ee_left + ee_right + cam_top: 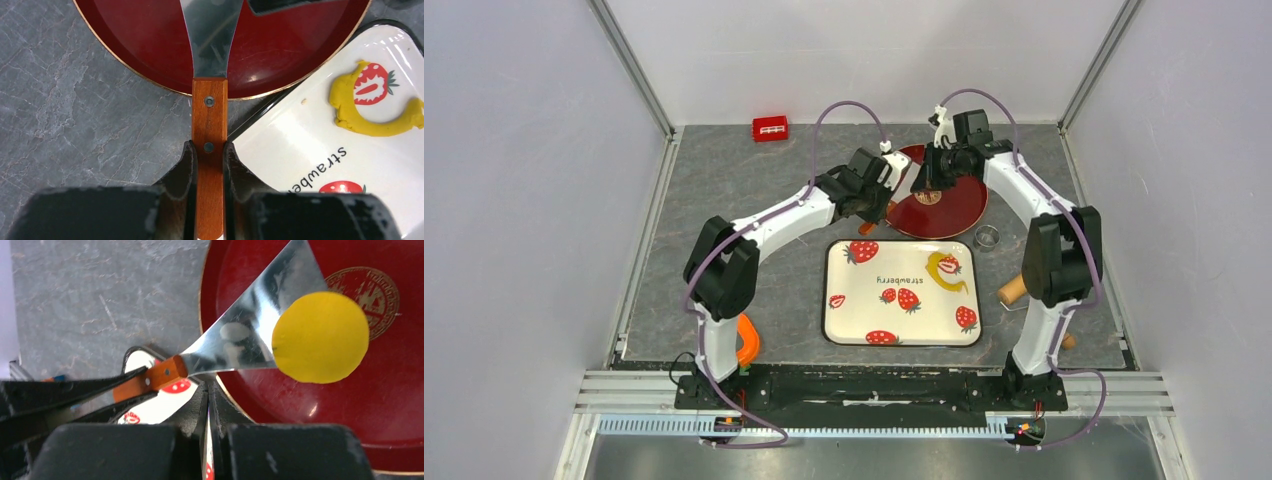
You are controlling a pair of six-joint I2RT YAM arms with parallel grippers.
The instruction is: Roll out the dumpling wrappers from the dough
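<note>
Left fingers (186,167) clamp spatula (209,120) carrying dumpling wrapper (320,337); right fingers (197,407) closed; tray (300,150) reads "strawberry".

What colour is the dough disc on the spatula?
The disc is bright yellow; right wrist view.

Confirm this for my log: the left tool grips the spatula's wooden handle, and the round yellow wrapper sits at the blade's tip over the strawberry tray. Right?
Not over the strawberry tray. The left tool grips the spatula by its wooden handle and the wrapper sits at the blade's tip, but over the red plate, as the right wrist view shows.
</note>
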